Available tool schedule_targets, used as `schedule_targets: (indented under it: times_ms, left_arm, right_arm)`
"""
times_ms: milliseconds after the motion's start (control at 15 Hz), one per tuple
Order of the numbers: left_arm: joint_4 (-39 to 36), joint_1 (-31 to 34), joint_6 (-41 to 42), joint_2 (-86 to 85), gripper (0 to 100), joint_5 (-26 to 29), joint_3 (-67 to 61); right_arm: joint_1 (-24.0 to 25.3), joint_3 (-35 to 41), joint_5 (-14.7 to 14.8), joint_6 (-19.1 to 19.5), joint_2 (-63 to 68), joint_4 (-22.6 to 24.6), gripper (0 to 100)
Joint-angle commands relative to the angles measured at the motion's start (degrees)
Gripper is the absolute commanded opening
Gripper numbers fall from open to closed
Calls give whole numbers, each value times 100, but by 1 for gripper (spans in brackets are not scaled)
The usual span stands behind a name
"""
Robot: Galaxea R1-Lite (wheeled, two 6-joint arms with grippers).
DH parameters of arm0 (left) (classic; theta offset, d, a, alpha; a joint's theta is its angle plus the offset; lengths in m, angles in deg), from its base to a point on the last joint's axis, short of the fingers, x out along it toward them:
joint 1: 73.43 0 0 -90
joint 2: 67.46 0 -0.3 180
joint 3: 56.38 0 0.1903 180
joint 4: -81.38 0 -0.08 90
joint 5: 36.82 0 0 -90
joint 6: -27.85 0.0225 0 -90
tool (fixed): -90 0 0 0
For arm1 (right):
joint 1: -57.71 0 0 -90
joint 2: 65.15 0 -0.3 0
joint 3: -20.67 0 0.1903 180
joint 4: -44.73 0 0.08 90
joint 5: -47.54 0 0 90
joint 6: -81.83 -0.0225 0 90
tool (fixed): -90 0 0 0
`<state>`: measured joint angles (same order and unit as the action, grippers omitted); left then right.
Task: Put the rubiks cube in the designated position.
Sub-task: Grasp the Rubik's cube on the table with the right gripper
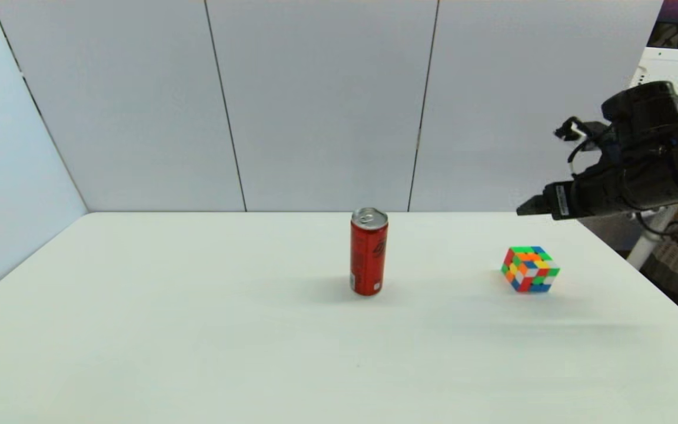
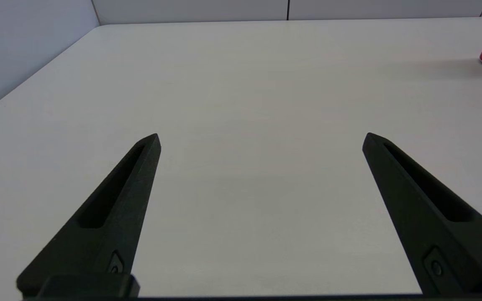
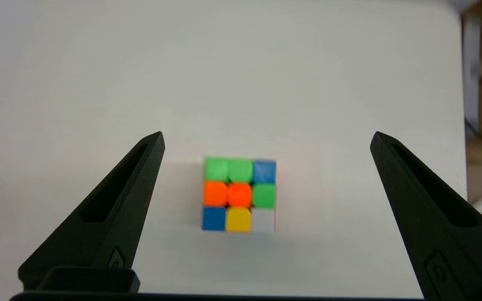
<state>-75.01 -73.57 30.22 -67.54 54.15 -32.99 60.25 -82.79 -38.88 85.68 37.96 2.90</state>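
white panels back the table (image 1: 198, 330), where the rubiks cube (image 1: 529, 269) sits on the robot's right side, well apart from the upright red can (image 1: 368, 251) near the middle. the right end effector (image 3: 266, 140) hangs above the cube with fingers spread wide, not touching it. the left end effector (image 2: 261, 140), also spread, is over bare table.

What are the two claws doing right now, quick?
Left gripper: open, holding nothing, over bare table.
Right gripper: open, holding nothing, above the rubiks cube.
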Motion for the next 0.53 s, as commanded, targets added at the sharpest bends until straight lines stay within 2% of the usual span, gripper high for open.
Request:
schedule_targets:
  times_ms: [67,333,533]
  left_arm:
    - [2,-4,1,-1,100,0,-2]
    - [2,5,1,-1,100,0,-2]
    - [2,-4,1,-1,100,0,-2]
  right_arm:
    - [-7,-6,90,1,456,-158,100]
    - [10,-15,116,-34,737,-483,100]
    - [28,-6,116,-69,922,-536,100]
